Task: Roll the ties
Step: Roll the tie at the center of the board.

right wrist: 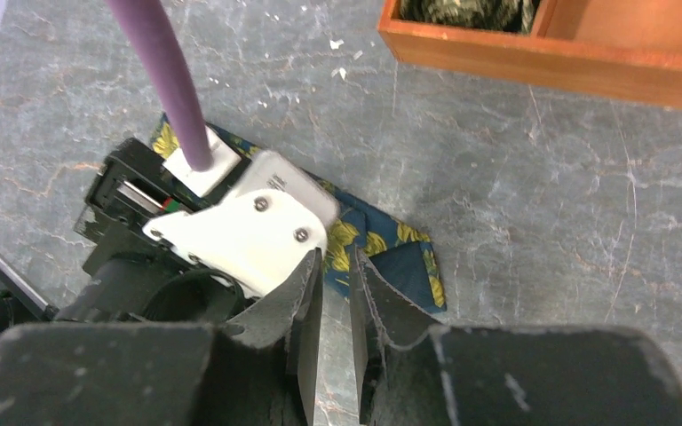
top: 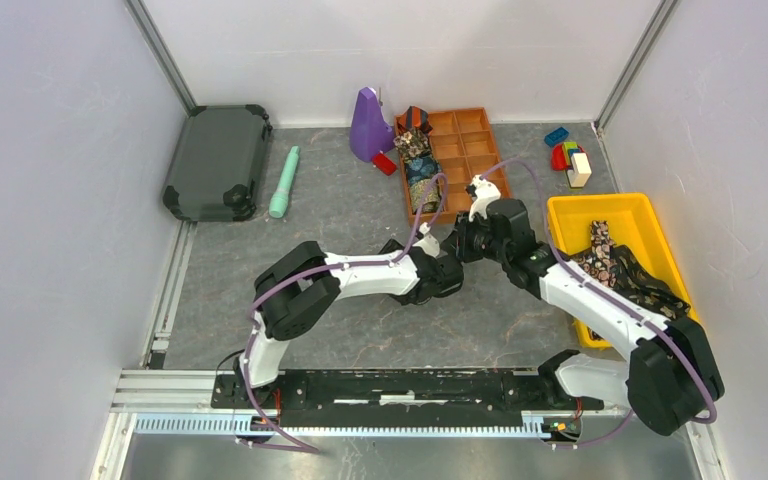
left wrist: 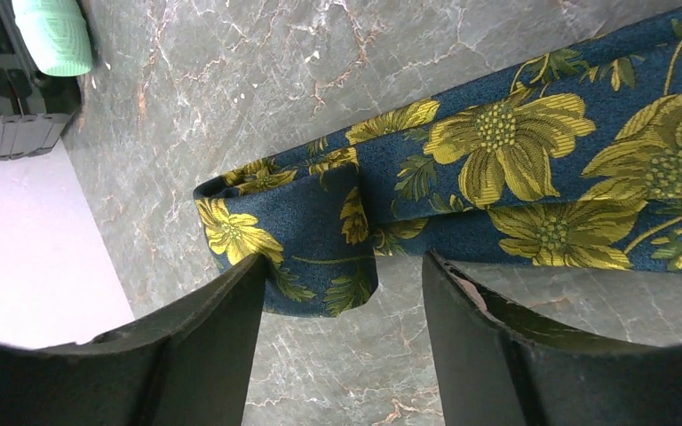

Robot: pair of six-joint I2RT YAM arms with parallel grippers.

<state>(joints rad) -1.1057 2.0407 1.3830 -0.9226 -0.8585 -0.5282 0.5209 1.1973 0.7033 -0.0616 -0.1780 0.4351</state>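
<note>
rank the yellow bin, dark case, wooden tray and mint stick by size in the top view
1. yellow bin, largest
2. dark case and wooden tray: they look about alike, so not ranked against each other
3. mint stick, clearly smallest

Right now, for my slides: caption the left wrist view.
Open left gripper over the folded end of the navy-gold tie on the table.
</note>
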